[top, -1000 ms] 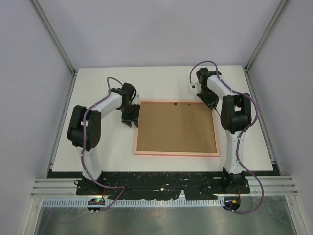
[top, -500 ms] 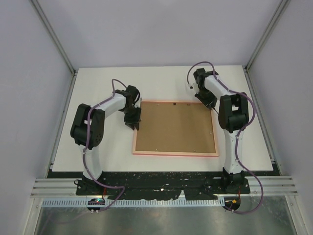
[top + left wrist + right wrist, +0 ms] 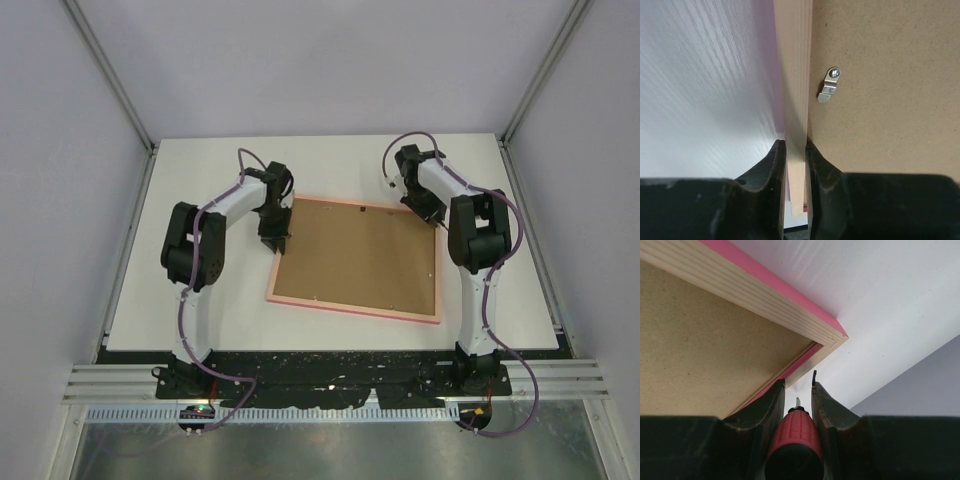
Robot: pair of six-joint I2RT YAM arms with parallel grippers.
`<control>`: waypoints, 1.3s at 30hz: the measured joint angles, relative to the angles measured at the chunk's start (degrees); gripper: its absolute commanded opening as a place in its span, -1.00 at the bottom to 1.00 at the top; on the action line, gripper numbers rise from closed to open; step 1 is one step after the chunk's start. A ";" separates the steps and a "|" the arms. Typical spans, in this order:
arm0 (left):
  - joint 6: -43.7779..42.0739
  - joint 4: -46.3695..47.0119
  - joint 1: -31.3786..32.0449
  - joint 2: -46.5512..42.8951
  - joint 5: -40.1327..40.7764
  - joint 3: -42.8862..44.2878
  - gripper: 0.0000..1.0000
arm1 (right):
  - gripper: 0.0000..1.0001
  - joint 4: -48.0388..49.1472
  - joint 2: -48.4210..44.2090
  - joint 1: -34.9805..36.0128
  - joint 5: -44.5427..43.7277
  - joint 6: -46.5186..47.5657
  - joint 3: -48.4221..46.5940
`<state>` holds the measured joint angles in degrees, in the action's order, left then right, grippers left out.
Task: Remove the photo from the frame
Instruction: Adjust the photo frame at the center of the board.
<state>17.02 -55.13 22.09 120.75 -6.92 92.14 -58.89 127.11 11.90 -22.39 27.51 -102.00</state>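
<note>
The frame (image 3: 355, 258) lies back side up on the white table, its brown board facing me inside thin pink rails. The photo is hidden under the board. My left gripper (image 3: 275, 238) is shut on the frame's left rail (image 3: 796, 100), one finger on each side of it (image 3: 795, 142). A small metal retaining clip (image 3: 831, 85) sits on the board just right of that rail. My right gripper (image 3: 430, 212) is at the frame's far right corner (image 3: 832, 337) and is shut (image 3: 798, 385) on a red-handled screwdriver (image 3: 794, 432), its tip just off the corner.
The white table (image 3: 200, 300) ends at a black mounting strip in front. Grey enclosure walls (image 3: 60, 200) and metal posts stand on both sides and behind. A small dark hanger mark (image 3: 358, 211) shows on the board near the far rail.
My left gripper moved from beside the frame onto its left rail and shut on it. The frame has turned slightly, its left side shifted farther back. The right gripper barely moved.
</note>
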 measured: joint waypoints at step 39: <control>-8.22 -6.97 -0.81 -5.62 -1.18 11.54 -0.18 | -0.85 1.29 -19.19 3.93 6.32 -2.19 12.48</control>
<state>8.80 -62.11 21.28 115.13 -8.10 103.68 -57.60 107.92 15.84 -16.08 25.32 -89.52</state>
